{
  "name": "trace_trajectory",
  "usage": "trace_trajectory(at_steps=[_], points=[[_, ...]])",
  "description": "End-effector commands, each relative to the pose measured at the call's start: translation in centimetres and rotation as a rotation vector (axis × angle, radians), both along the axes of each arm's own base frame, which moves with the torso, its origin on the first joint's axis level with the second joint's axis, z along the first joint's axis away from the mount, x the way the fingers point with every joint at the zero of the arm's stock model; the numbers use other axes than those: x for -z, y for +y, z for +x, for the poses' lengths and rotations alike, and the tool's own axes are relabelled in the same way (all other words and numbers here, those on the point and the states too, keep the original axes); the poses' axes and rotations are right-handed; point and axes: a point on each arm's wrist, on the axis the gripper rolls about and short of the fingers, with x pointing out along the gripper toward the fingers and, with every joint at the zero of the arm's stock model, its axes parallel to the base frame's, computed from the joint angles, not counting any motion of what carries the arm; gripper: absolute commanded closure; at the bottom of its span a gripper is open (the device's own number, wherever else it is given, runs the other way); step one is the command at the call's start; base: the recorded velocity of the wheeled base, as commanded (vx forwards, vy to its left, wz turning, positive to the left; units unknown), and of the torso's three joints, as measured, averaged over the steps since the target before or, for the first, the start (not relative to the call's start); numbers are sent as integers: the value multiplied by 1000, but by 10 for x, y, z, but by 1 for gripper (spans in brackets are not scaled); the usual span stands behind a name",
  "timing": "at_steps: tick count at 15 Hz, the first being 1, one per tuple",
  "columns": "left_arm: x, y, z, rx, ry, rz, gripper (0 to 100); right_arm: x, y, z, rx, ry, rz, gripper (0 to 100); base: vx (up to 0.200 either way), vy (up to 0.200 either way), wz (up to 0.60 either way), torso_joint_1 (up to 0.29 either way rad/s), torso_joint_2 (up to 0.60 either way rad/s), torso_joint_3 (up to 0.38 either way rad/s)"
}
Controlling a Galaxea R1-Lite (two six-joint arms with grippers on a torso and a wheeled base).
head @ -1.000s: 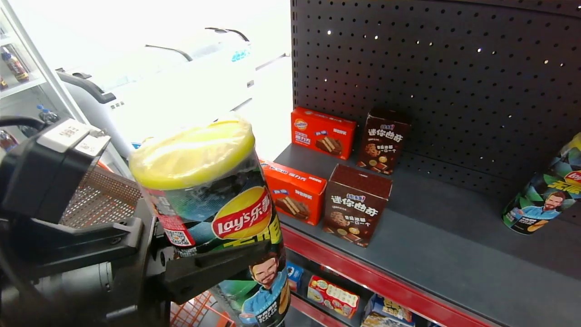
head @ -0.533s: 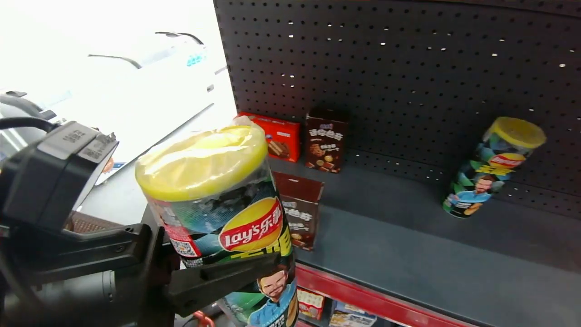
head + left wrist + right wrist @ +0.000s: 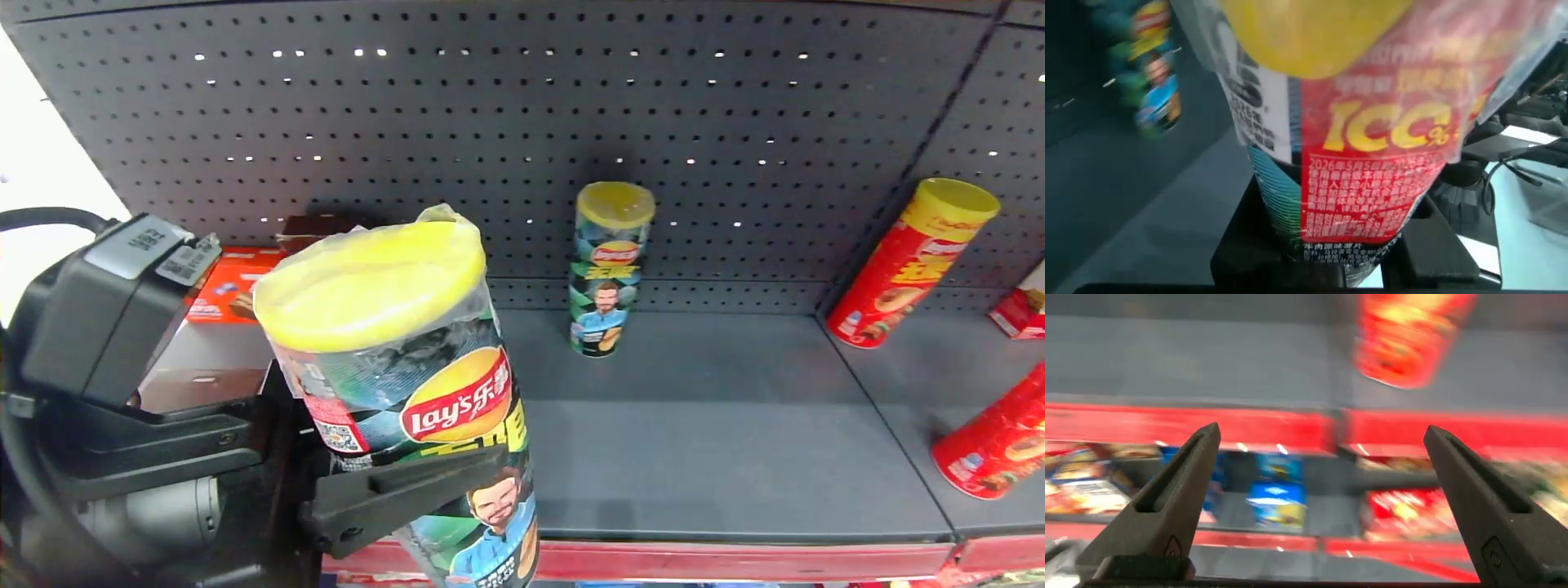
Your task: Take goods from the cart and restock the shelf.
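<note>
Now clamps yellow-lidded green crisp tube (image 3: 408, 367) in left gripper (image 3: 384, 482), right gripper (image 3: 1323, 506) jaws apart; panned onto dark grey metal shelf (image 3: 718, 425) with twin tube (image 3: 608, 269), likely drop spot.

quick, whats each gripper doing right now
Left gripper: closed, holding the green chip can.
Right gripper: open, holding nothing.
</note>
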Motion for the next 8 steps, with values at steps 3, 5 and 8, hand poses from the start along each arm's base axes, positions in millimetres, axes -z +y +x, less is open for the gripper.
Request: trace_trajectory(at_steps=[3, 5, 8], points=[[1, 1, 1, -8, 5, 2, 100, 0, 0, 0, 0, 1, 1, 0, 0, 0, 0, 0, 0, 0], [1, 2, 1, -11, 4, 1, 100, 0, 0, 0, -1, 1, 1, 0, 0, 0, 0, 0, 0, 0], [1, 6, 3, -33, -1, 0, 100, 0, 0, 0, -3, 1, -1, 0, 0, 0, 0, 0, 0, 0]])
